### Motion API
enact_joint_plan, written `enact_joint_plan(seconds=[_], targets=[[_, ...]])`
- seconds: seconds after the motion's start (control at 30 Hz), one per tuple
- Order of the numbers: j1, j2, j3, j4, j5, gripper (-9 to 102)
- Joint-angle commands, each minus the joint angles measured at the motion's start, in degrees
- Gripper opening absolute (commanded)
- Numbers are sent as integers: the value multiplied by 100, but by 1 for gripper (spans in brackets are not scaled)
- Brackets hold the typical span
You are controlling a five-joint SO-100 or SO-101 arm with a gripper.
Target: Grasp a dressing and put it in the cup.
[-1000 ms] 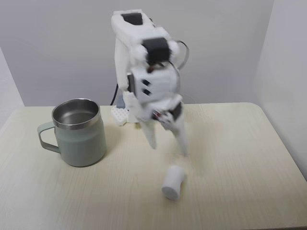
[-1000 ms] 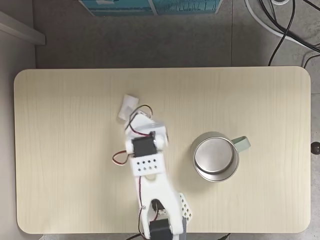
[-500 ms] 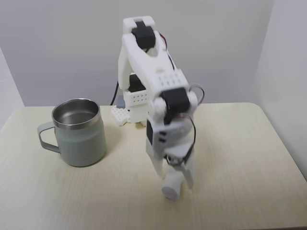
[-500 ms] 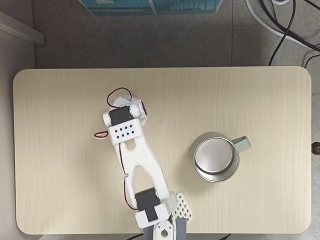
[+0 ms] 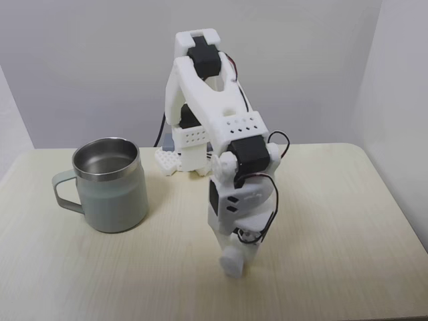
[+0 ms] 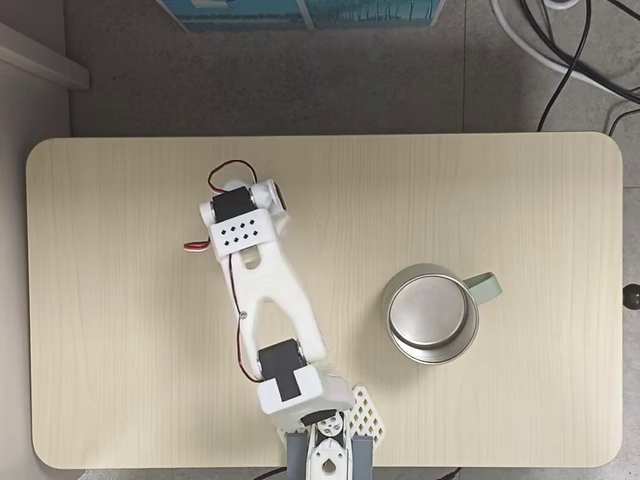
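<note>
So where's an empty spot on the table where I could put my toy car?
The table has wide bare wood along the far edge in a fixed view from above, and down the side past the cup's handle. The strip behind the arm, toward the other short edge, is bare too. It's crowded around the gripper, low over the dressing.

Counter (image 6: 520, 190): pale wood-grain top, rounded corners; walls (image 5: 80, 60): plain pale grey; floor (image 6: 300, 80): grey; black and white cables (image 6: 570, 50) on the floor; lighting even.
</note>
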State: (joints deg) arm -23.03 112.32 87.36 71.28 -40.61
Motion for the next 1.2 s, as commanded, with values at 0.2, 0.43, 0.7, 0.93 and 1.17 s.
enact_joint_plan(seconds=[0.2, 0.43, 0.7, 0.93, 1.17], targets=[[132, -650, 185, 316, 677, 0], [483, -1345, 879, 1380, 1793, 0], [1081, -2593, 1020, 2391, 1881, 0], [1969, -3946, 1204, 3313, 1529, 0], [3630, -4834, 1072, 3375, 606, 0]])
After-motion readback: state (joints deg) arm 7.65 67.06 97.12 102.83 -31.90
